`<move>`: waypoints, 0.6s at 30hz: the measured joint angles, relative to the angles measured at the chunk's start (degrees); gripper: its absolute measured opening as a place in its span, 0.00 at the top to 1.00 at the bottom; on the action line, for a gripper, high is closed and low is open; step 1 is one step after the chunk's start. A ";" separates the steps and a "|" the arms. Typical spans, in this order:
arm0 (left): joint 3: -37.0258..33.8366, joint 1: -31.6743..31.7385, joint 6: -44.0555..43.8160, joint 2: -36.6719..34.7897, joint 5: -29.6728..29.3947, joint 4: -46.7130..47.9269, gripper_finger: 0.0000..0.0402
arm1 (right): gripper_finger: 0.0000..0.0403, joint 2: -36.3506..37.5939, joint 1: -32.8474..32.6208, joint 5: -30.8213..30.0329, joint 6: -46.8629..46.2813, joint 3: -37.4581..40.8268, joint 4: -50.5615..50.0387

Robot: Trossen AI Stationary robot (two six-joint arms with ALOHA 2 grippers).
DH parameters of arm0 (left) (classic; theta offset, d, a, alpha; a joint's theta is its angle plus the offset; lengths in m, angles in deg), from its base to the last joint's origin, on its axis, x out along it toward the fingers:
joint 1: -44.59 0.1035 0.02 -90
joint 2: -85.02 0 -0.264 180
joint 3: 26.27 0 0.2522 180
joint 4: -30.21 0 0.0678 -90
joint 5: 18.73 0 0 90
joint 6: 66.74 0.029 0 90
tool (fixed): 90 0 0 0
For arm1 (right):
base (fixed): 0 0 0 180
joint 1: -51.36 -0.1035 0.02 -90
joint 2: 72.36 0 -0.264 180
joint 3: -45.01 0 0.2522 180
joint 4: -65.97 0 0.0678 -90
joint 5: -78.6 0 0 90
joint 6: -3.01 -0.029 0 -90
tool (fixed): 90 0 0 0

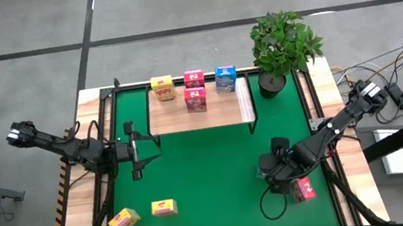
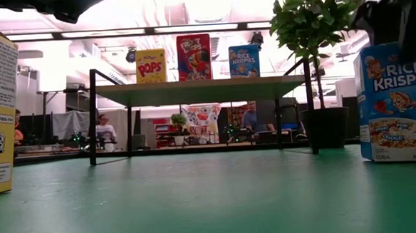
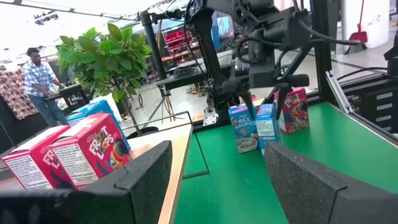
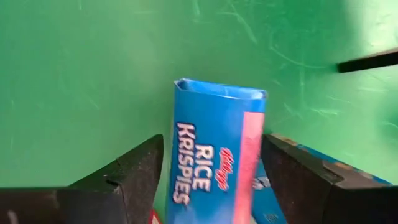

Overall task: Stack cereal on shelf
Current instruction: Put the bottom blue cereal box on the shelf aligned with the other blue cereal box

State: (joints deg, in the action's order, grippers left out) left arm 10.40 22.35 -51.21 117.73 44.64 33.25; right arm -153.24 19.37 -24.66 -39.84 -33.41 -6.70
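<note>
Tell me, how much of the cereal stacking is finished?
Four small cardboard cereal boxes stand on the low wooden shelf: yellow, two pink-red and blue. The right hand straddles a blue Rice Krispies box on the green mat, jaws not yet closed. Two yellow boxes and a pink-red box wait. The left hand idles open.

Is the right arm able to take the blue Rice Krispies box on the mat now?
Probably yes. The right gripper is open, with the blue Rice Krispies box standing upright between its fingers and nothing between them; the second blue box stands close beside.
</note>
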 joint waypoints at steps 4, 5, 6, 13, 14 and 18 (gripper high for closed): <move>0.00 -0.02 -0.07 0.04 0.00 0.00 0.40 | 0.42 0.09 0.00 0.18 -0.25 2.00 2.45; 0.00 -0.02 -0.13 0.05 0.00 0.02 0.40 | 0.43 0.09 0.00 0.20 -0.32 2.18 2.74; 0.00 -0.02 -0.16 0.09 0.00 0.00 0.40 | 0.45 0.09 0.02 0.20 -0.56 2.22 2.85; 0.00 -0.02 -0.12 0.20 0.00 0.00 0.40 | 0.54 0.09 0.02 0.16 0.07 -0.64 2.91; 0.00 -0.02 -0.12 0.20 0.00 0.01 0.40 | 0.56 0.09 0.02 0.14 0.28 -1.44 2.86; 0.00 -0.04 -0.09 0.20 0.00 0.02 0.40 | 0.60 0.09 0.06 -0.32 1.57 -5.02 2.90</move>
State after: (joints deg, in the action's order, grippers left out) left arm 10.40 22.31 -51.30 117.93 44.64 33.27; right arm -153.15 19.42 -24.98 -38.27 -38.43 -3.80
